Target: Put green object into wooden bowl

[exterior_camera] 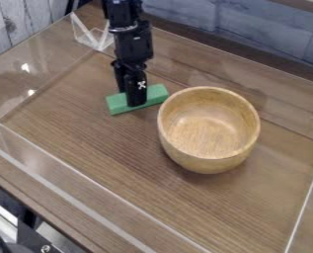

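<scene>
Green object point(129, 100) — a small, flat, matte bright-green block seen against the wooden tabletop point(106, 168), at about ten o'clock from the wooden bowl point(209, 128) and just beside its rim. The black gripper point(136, 95) points down onto the block; whether its fingers pinch the block or merely straddle it cannot be told. The bowl — round, light tan, thick-walled — stands empty. Clear panels point(34, 69) edge the table; open surface extends toward six and eight o'clock.
</scene>
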Available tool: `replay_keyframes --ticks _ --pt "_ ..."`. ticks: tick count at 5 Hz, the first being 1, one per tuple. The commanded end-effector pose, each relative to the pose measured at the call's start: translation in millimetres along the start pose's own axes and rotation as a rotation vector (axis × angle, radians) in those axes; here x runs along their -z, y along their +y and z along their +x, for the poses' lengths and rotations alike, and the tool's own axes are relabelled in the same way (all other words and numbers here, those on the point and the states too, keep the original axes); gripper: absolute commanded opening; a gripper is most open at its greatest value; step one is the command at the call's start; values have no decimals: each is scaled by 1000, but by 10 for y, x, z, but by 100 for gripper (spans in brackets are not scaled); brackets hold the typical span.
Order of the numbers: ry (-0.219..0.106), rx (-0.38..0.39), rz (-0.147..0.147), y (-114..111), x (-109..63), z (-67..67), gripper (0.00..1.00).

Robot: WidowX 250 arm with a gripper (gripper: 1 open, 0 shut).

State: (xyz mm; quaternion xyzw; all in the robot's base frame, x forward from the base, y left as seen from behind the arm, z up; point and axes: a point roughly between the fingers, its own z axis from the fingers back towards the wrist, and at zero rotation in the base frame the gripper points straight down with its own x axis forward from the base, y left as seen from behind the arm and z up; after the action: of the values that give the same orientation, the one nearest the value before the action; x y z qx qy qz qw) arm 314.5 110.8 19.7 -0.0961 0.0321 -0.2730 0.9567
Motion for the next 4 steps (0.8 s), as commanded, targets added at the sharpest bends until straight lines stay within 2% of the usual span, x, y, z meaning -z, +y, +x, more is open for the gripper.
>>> replay_keyframes --ticks 1,2,4 --pt "-22 -81 3 -48 -64 -69 0" --pt "-27 -133 -11 -146 -79 -73 0" --pt "36 61 -22 -228 -15 -108 0"
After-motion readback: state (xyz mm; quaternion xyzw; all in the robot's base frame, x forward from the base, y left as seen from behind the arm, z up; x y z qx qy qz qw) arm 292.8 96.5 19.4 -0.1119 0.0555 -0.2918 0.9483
